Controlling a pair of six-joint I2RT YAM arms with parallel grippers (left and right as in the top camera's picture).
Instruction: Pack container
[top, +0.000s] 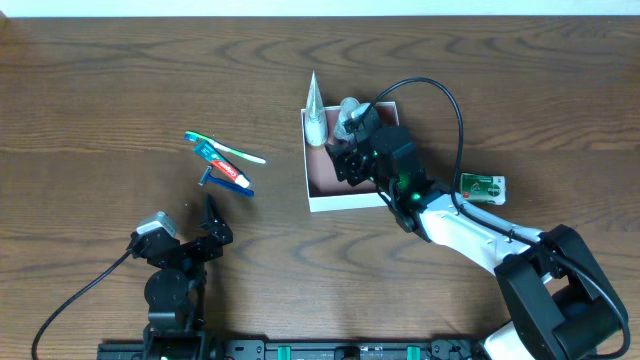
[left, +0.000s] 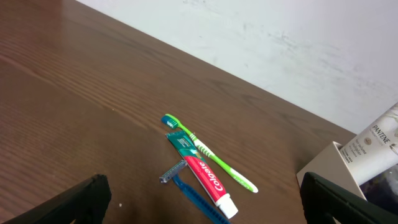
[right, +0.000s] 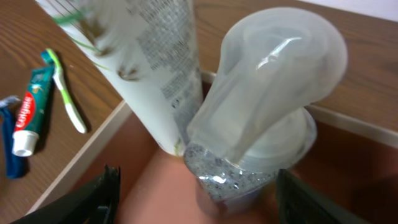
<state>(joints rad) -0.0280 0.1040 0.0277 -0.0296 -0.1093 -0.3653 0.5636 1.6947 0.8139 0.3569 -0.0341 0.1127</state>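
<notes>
Overhead: the container (top: 340, 203) sits right of centre. My right gripper (top: 343, 150) hangs over its far half, where a tube (top: 316, 108) leans and a bottle (top: 349, 108) stands. A packet (top: 482, 186) lies just right of it.

Left wrist: my left gripper (left: 205, 186) is wide apart and empty. The toothbrush (left: 208, 152), toothpaste (left: 202, 174) and razor (left: 186, 190) lie unpacked ahead.

Right wrist: my jaws stand apart either side of the bottle, not clamping it. I judge the bottle is placed. Next I must lift straight up without tipping it or the tube.
</notes>
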